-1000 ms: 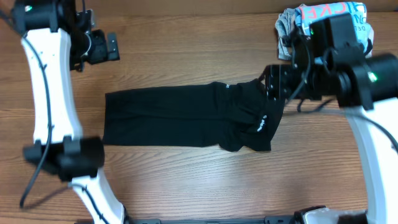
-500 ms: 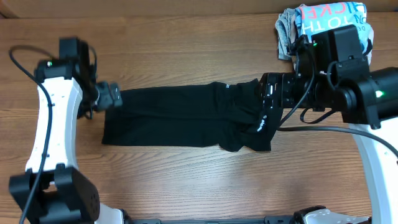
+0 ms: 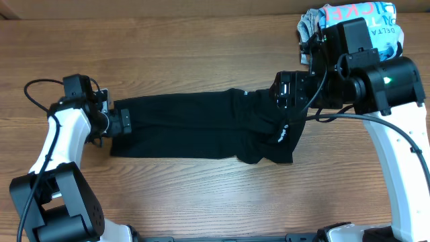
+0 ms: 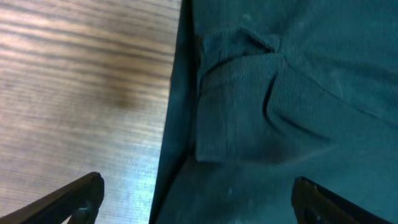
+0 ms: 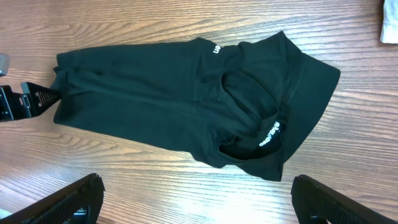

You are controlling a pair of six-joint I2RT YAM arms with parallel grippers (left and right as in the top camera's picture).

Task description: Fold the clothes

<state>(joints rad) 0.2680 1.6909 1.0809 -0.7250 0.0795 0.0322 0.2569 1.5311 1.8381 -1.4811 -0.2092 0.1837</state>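
You have one black soft-fabric T-shirt, a long band on the wooden table, long axis left to right, collar end nearest the single pile of light blue and grey garments. The left gripper, spread wide, is at the far hem end. The right gripper, also spread, is by the collar end.

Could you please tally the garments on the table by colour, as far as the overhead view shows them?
Black: 1, the T-shirt
Light blue: 1, the lettered shirt
Grey: 1, a garment bunched beside it
Total: 3 in view; the right arm may hide more.
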